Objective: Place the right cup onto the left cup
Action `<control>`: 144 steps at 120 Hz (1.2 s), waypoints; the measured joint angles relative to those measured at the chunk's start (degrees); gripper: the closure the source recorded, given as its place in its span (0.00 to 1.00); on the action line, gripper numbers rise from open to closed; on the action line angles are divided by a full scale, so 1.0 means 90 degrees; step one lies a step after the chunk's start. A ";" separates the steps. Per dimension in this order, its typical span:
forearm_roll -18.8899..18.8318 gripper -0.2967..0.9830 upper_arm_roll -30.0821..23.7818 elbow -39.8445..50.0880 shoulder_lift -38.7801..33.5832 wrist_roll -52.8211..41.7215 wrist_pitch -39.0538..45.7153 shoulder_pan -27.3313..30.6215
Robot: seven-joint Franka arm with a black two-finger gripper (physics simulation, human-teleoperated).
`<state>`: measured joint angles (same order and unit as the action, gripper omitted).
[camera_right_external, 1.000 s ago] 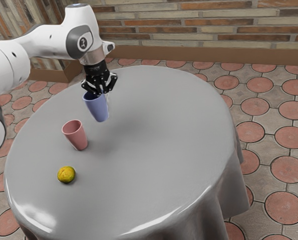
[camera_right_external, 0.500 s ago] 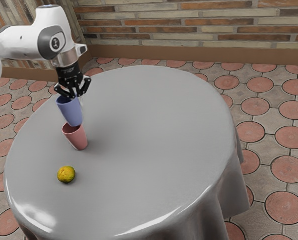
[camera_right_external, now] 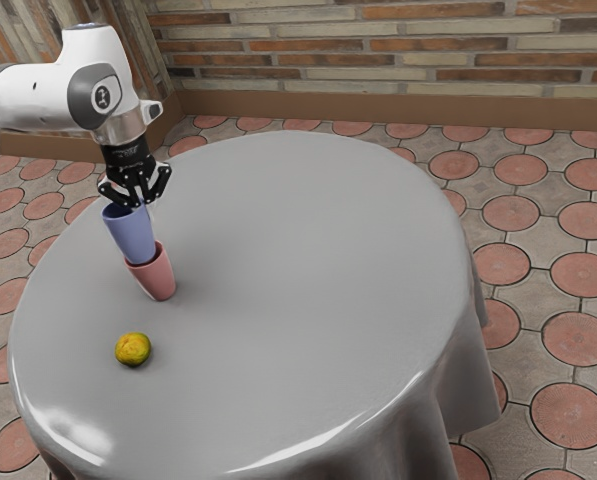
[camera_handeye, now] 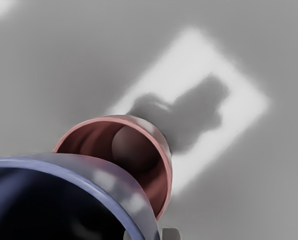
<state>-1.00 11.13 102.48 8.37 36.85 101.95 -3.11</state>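
Cup (camera_right_external: 130, 238), blue, rim between both fingers (camera_handeye: 171, 234)

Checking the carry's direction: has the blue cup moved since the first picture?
Yes: the blue cup has moved toward the exterior view's left and down, to the mouth of the unmoved pink cup.

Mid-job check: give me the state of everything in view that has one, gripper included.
Gripper: shut on the blue cup's wall near its rim.
Blue cup: held, mouth up, its base at the pink cup's mouth; whether it has entered, I cannot tell.
Pink cup: standing on the table, mouth up, partly hidden by the blue cup.
Yellow fruit: lying on the table, apart from both cups.
Gray cloth: draped over the table.
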 joint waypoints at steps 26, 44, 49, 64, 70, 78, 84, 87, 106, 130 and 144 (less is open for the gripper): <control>0.0008 0.85 0.0003 0.0044 0.0031 0.0018 0.0075 -0.0007; 0.0005 0.85 0.0007 0.0044 0.0046 0.0027 0.0231 0.0046; 0.0003 0.85 0.0006 0.0046 0.0047 0.0030 0.0282 0.0045; 0.0003 0.85 0.0002 0.0087 0.0061 0.0040 0.0410 0.0042; 0.0008 0.85 0.0003 0.0141 0.0059 0.0044 0.0466 0.0043; 0.0018 0.85 0.0006 0.0194 0.0065 0.0048 0.0524 0.0050; 0.0026 0.85 0.0006 0.0212 0.0067 0.0052 0.0557 0.0058; 0.0030 0.85 0.0008 0.0218 0.0071 0.0054 0.0570 0.0060; 0.0043 0.76 0.0008 0.0305 0.0072 0.0073 0.0670 0.0062; 0.0059 0.46 0.0013 0.0312 0.0059 0.0079 0.0736 0.0062; 0.0061 0.37 0.0013 0.0307 0.0049 0.0082 0.0751 0.0067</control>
<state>-0.45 11.25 105.24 8.81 37.59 108.71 -2.51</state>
